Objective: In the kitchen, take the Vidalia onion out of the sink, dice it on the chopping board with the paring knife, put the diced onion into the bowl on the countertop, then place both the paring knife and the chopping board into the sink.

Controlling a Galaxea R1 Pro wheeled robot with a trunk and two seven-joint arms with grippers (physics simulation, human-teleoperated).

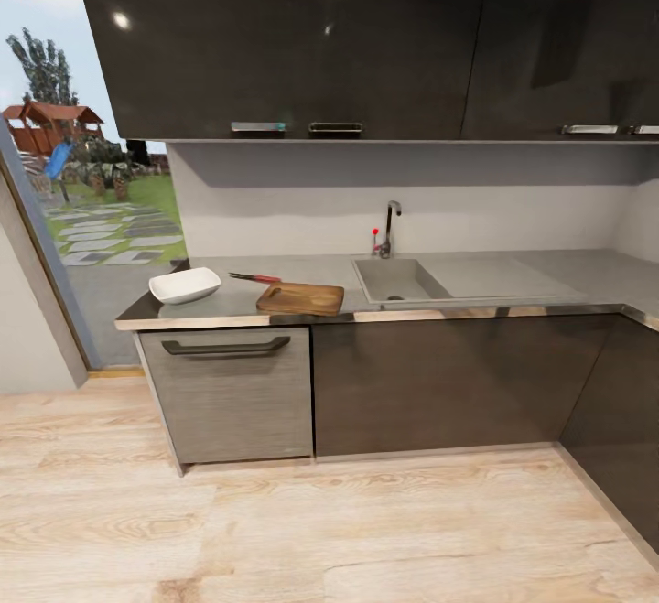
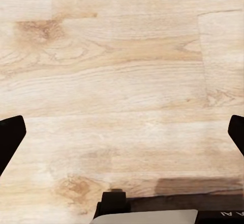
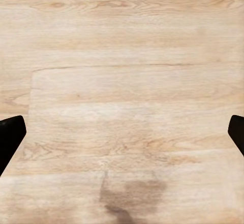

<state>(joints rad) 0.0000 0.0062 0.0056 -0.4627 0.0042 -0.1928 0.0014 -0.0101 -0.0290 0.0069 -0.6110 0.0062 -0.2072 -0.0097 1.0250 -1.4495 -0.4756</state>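
Beyond wooden floor (image 1: 275, 530), grey countertop (image 1: 549, 278) with sink (image 1: 398, 281).

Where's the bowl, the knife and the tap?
bowl (image 1: 184, 285), head view, white inside.
paring knife (image 1: 255, 277), head view, red handle.
tap (image 1: 391, 223), head view, upright chrome pipe.

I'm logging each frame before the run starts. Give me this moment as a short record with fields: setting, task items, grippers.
setting: kitchen, countertop seen from a distance across wooden floor
bowl: on countertop's left end
chopping board: between bowl and sink
paring knife: on countertop behind board
onion: cannot tell
left gripper: open, over floor
right gripper: open, over floor
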